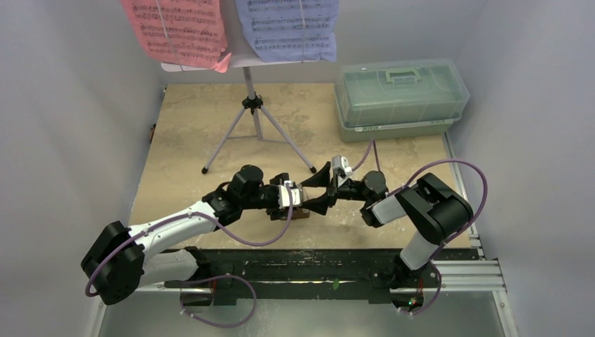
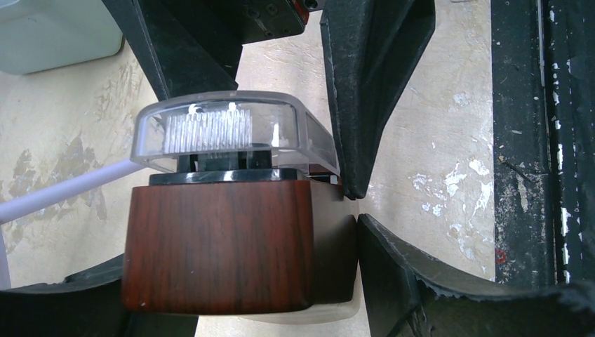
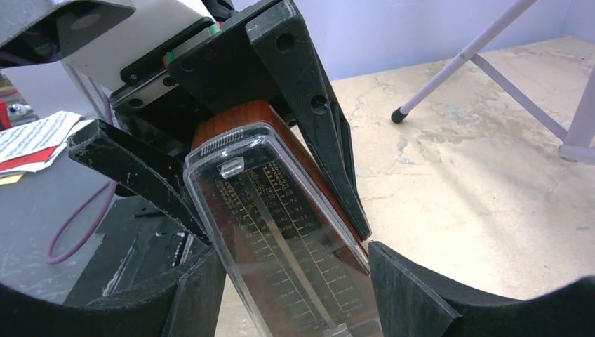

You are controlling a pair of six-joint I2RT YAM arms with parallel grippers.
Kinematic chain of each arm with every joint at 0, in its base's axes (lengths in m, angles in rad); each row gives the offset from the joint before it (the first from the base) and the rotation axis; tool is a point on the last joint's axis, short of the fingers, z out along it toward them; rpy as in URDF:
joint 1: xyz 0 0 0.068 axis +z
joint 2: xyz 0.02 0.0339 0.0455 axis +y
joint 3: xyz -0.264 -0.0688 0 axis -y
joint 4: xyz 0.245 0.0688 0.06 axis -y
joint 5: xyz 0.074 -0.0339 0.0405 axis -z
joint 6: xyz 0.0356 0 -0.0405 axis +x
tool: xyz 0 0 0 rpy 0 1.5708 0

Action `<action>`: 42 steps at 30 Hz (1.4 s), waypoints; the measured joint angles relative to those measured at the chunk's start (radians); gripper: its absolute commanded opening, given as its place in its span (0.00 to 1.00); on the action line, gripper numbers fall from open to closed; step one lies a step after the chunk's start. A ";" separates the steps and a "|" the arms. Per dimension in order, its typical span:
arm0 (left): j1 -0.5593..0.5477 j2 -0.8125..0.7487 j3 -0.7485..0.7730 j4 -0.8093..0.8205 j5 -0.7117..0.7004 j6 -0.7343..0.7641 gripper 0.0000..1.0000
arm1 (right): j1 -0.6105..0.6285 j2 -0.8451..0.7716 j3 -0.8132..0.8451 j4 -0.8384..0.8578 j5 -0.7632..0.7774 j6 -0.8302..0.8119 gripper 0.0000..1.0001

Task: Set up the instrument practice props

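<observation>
Plainly wood-brown metronome [image 3: 281,232] — clear-fronted.

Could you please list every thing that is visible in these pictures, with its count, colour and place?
music stand: one, lavender, at the back, on tripod legs.
pink sheet: one, pink, on stand, left.
blue sheet: one, pale blue, on stand, right.
box: one, translucent green, far right corner.
metronome: one, brown with clear cover, front centre.
table: one, beige, under everything.
left gripper: one, black, gripping metronome's wooden body.
right gripper: one, black, fingers around clear cover, contact unclear.
</observation>
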 measured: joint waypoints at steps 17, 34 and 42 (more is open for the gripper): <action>-0.013 0.000 -0.001 0.000 0.008 0.000 0.12 | 0.002 -0.217 -0.102 -0.002 0.105 -0.012 0.00; -0.013 0.000 -0.001 0.000 0.002 -0.007 0.29 | -0.007 -0.571 0.183 -1.176 1.652 0.219 0.00; -0.016 -0.002 -0.001 0.000 -0.007 -0.011 0.32 | -0.228 -0.358 0.275 -1.590 1.608 0.568 0.03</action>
